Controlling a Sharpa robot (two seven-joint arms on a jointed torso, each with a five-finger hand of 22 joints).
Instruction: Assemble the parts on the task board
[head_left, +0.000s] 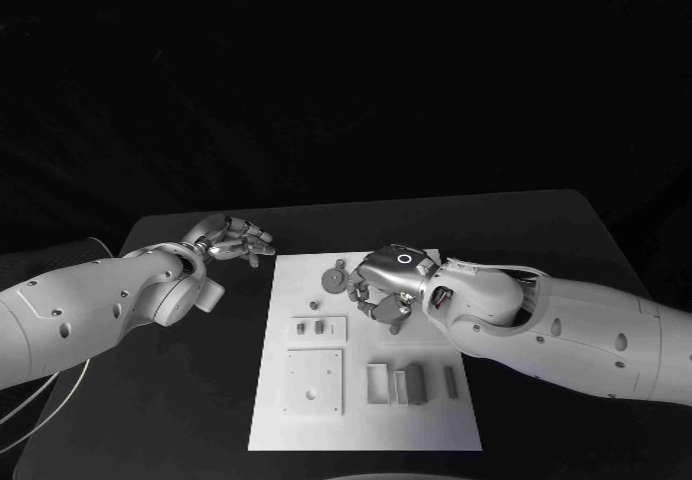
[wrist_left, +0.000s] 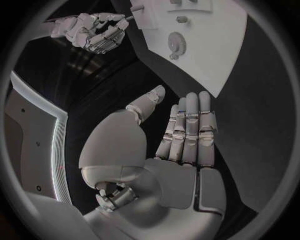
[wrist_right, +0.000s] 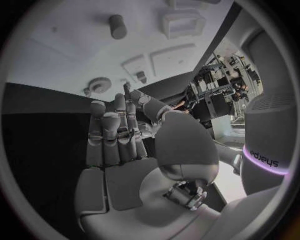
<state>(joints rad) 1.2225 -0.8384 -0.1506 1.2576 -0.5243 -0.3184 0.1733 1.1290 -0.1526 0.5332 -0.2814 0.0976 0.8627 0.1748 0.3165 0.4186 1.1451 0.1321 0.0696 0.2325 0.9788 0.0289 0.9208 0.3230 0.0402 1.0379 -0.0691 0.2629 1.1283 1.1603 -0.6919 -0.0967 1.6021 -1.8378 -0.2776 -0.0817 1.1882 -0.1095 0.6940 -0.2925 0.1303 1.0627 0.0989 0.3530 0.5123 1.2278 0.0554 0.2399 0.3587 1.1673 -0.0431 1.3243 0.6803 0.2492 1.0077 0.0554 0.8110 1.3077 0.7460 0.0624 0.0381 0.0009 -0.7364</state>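
The right hand (head_left: 387, 292) hovers over the upper middle of the task board (head_left: 433, 425), palm turned down, its fingers (wrist_right: 111, 131) bent and close together with the thumb bent across toward them. In the right wrist view nothing seems to sit between thumb and fingers, though the tips overlap there and a very small piece could be hidden. Just beside this hand, toward the board's far edge, lies a round gear-like part (head_left: 336, 277), flat on the white surface. A small peg (head_left: 313, 303) stands near it, closer to the board's left edge.

Nearer the robot, a small square plate (head_left: 319, 331) carries two short upright pieces, and below it lies a larger square plate (head_left: 315, 381) with small holes. To the right of these, open rectangular boxes, a thick cylinder and a thin rod lie side by side on the board.

The left hand (head_left: 231, 239) is off the board, above the black table (head_left: 188, 400) near the board's far left corner. Its fingers (wrist_left: 190, 127) are stretched out side by side, thumb spread away, and it holds nothing.
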